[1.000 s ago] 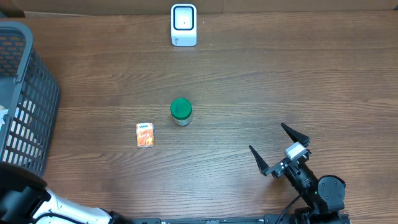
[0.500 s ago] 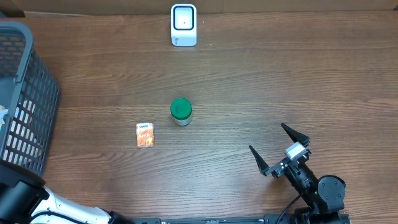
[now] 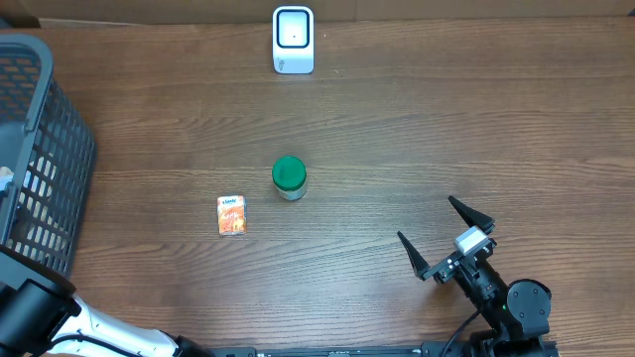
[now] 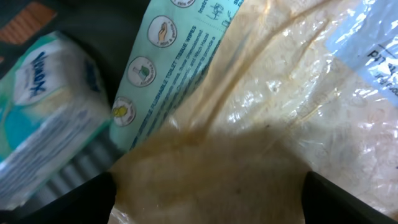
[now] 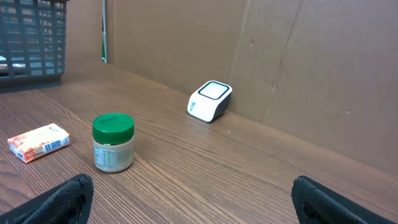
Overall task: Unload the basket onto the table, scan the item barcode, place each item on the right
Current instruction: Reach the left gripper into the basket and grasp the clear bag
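Left end effector (image 4: 208,193) has its fingers spread wide over a crinkly clear plastic bag (image 4: 280,112), can't tell if it's touching. The dark plastic mesh basket (image 3: 69,149) sits far left on the brown wooden desk (image 3: 446,129). Mid-desk lies a small flat orange packet (image 3: 231,214), long axis near-to-far, white end toward the white boxy scanner (image 3: 294,40). Just right of the packet, a green-lidded clear jar (image 3: 289,178) stands upright. Right end effector (image 3: 425,217) is spread wide with nothing in it.

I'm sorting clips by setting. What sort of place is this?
Probably a mock shop checkout: a white barcode scanner, a grey shopping basket, and a green-lidded jar and small orange packet on a wooden table.
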